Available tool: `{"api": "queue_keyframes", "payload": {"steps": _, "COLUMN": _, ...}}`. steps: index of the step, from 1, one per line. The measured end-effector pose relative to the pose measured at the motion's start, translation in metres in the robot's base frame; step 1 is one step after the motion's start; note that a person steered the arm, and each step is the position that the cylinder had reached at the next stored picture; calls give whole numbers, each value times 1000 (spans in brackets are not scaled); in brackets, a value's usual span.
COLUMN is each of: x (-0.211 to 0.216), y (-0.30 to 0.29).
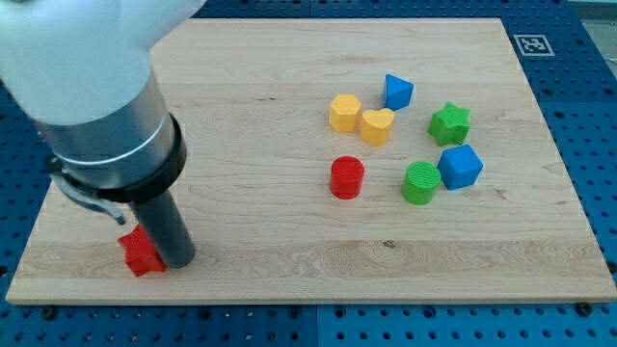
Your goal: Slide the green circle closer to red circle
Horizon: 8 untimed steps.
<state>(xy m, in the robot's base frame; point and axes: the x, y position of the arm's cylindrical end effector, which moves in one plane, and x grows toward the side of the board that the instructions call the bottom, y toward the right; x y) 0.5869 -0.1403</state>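
So my tip (179, 258) sits at the view's bottom left, low end of a thick dark rod under the white/grey arm body. No jaws on it, just a plain rod, nothing gripped. It's touching or just beside the red block (141, 251) (shape unclear, partly hidden by the rod) near the board's bottom-left corner. Tip is well apart from all other blocks.

Task items: green circle (419, 183) is right of centre, red circle (346, 178) to its left, near but w/ a gap betw. them. Blue cube (460, 167) is just beside the green circle on its upper right, looks like touching. Green star (449, 123) above that. Blue triangle-ish block (397, 92) toward the view's top. Yellow hexagon (344, 113) and yellow heart (376, 125) touch each other, above the red circle. All on the wooden board (289, 260), over blue pegboard (598, 145).
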Motion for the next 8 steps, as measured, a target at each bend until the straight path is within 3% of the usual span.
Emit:
{"api": "queue_keyframes", "payload": {"steps": 2, "x": 1, "y": 15}}
{"api": "queue_keyframes", "payload": {"steps": 4, "x": -3, "y": 167}}
{"api": "queue_keyframes", "payload": {"steps": 6, "x": -39, "y": 306}}
{"api": "queue_keyframes", "payload": {"steps": 8, "x": -86, "y": 326}}
